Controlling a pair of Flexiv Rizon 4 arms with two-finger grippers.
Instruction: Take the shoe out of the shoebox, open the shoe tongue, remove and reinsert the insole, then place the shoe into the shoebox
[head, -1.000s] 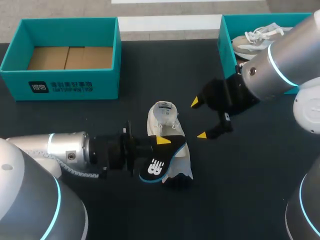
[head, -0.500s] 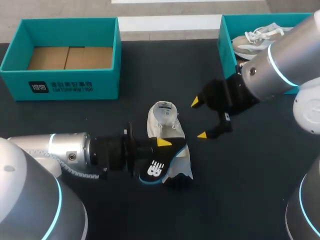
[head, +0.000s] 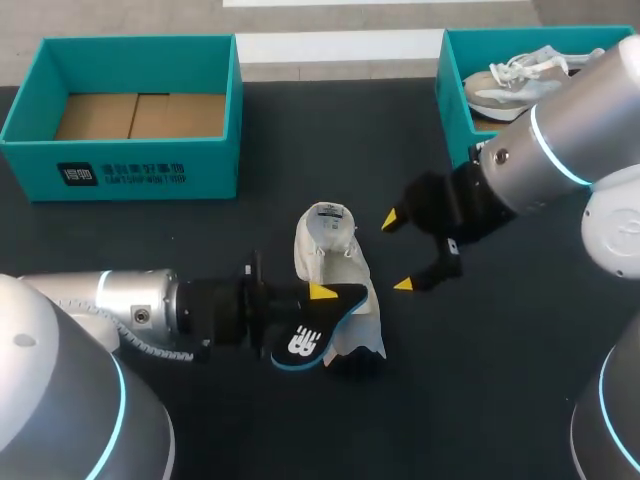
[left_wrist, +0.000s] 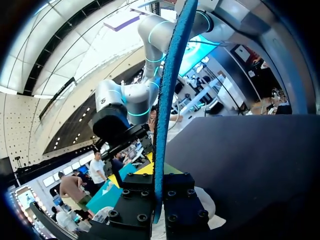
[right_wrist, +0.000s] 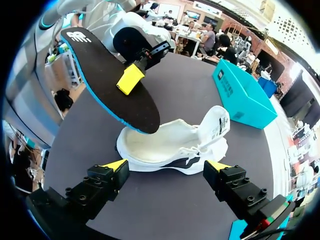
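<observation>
A white shoe (head: 330, 255) lies on the dark table (head: 500, 380), tongue end toward the back. My left gripper (head: 316, 303) is shut on the black insole (head: 305, 338) with a blue rim, holding it tilted at the shoe's heel, its tip over the opening. In the left wrist view the insole (left_wrist: 167, 100) stands edge-on between my fingers (left_wrist: 135, 200). My right gripper (head: 399, 252) hangs open just right of the shoe. In the right wrist view the shoe (right_wrist: 175, 145) lies ahead of that gripper (right_wrist: 166, 167), with the insole (right_wrist: 110, 80) raised behind it.
A teal shoebox (head: 130, 165) with a bare cardboard floor stands at the back left. Another teal shoebox (head: 452, 95) at the back right holds a second pale shoe (head: 515, 80), partly behind my right arm.
My left gripper has lowered the insole a little, with a slight shift toward the left and front. My right gripper has shifted slightly toward the front.
</observation>
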